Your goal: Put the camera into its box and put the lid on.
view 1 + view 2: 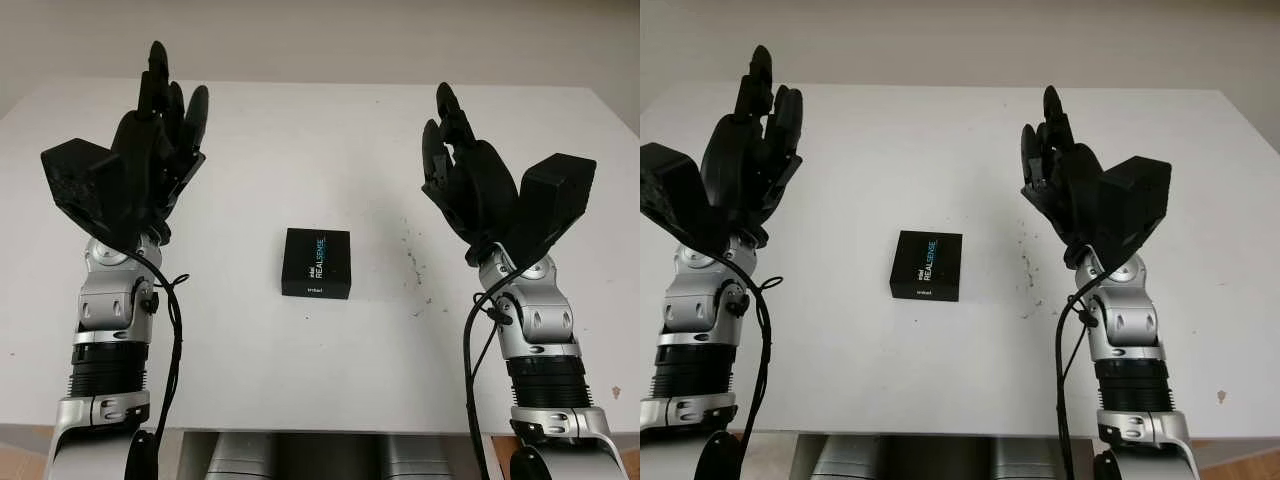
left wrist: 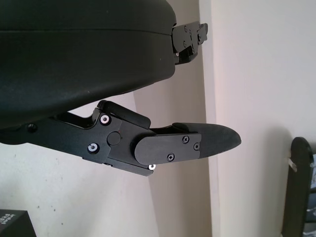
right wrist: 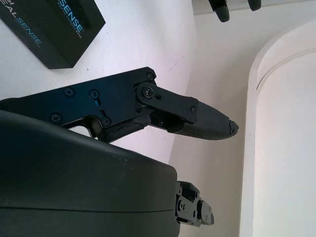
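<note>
A small black box (image 1: 317, 263) printed "Intel RealSense" sits shut with its lid on in the middle of the white table (image 1: 330, 150). One corner of the box (image 3: 49, 29) also appears in the right wrist view, and a corner of the box (image 2: 15, 223) in the left wrist view. My left hand (image 1: 165, 110) is raised above the table's left side, open and holding nothing. My right hand (image 1: 450, 140) is raised above the right side, open too. Both hands stand well apart from the box.
Small dark specks (image 1: 410, 260) mark the table right of the box. The table's front edge (image 1: 320, 425) runs just before my forearms, with grey housings (image 1: 300, 458) below it. A pale wall stands behind the table.
</note>
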